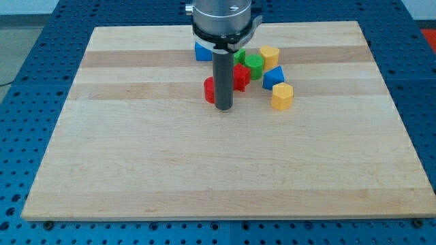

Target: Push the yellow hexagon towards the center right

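The wooden board (225,170) is being seen from above and in front, lying on a blue perforated table (27,41). The dark rod is being held upright over the upper middle of the board, and my tip (224,108) is being pressed down at the board's surface; there are no jaws on it, so nothing is being grasped or clenched.

Immediately to the view's left of my tip, a red block (209,90) is being partly hidden by the rod, and whether the two are touching cannot be told. Just to the view's right of the rod, a second red block (240,77), of a jagged outline, is being shown. Behind it, towards the view's top, a green cylinder (255,66) and another green block (240,56), partly covered, are being crowded together. A blue block (202,52) is being glimpsed behind the rod's mount on the view's left, and a second blue block (273,77) is lying to the right of the red one.

Two yellow blocks are being counted. The yellow hexagon (282,96) is lying to the view's right of my tip, well apart from it, just below the second blue block. The other yellow block (269,56) is lying farther towards the view's top, beside the green cylinder.

Between my tip and the yellow hexagon, only bare board is being shown at the tip's own level. In all, two red, two green, two blue and two yellow blocks are being counted.
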Tool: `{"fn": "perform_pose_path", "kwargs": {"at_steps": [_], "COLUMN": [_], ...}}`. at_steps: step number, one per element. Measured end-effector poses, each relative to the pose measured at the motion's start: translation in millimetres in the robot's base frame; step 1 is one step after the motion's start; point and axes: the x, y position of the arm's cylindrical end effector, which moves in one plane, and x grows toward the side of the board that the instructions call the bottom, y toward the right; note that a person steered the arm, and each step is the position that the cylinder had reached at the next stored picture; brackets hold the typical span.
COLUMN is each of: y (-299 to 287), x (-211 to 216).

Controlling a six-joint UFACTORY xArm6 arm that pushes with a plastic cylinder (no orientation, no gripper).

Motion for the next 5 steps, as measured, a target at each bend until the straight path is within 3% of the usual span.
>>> {"fn": "perform_pose_path", "kwargs": {"at_steps": [1, 3, 5], "y": [19.6, 122.3, 127.9], "x": [-0.7, -16.3, 9.6]}}
